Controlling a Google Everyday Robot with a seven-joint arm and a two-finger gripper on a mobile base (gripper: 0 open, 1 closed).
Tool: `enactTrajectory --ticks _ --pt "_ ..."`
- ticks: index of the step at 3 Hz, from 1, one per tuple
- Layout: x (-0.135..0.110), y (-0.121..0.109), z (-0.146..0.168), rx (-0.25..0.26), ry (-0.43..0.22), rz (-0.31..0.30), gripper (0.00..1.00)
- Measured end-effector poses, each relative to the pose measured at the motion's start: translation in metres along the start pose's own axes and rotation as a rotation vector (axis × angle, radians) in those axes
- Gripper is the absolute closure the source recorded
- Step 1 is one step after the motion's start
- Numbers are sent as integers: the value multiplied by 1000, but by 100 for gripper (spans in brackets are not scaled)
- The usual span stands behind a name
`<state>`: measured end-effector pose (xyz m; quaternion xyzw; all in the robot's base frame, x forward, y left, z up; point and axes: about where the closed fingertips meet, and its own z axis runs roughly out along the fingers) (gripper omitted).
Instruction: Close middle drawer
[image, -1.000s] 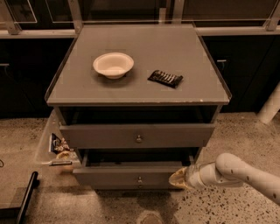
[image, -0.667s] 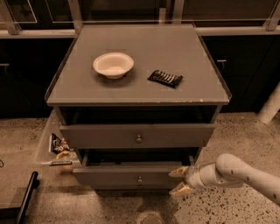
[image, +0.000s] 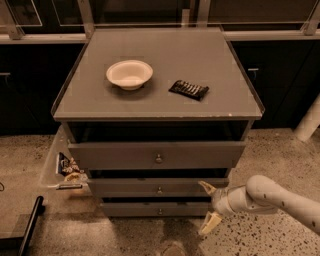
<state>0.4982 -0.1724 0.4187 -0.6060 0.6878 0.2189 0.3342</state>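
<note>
Grey wooden cabinet (image: 210, 55) w/ 3 drawers stands at centre. Middle drawer (image: 130, 188), 2nd down w/ small round knob (image: 159, 190), sits under the top drawer (image: 125, 156), which is pulled out toward the near side. Gripper (image: 208, 206) is at near right, just beside the middle drawer's right end; jaws spread wide, holding nothing. Contact w/ the front: can't tell. On top: white bowl (image: 129, 74) left, dark packet (image: 188, 89) right.
</note>
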Motion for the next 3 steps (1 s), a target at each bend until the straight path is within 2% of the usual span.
enactTrajectory --ticks 1,2,3 --pt "-7 19 -17 -17 34 -33 0" --pt "-19 45 -48 -21 81 -94 0" --pt "-39 75 -84 -12 93 -172 0"
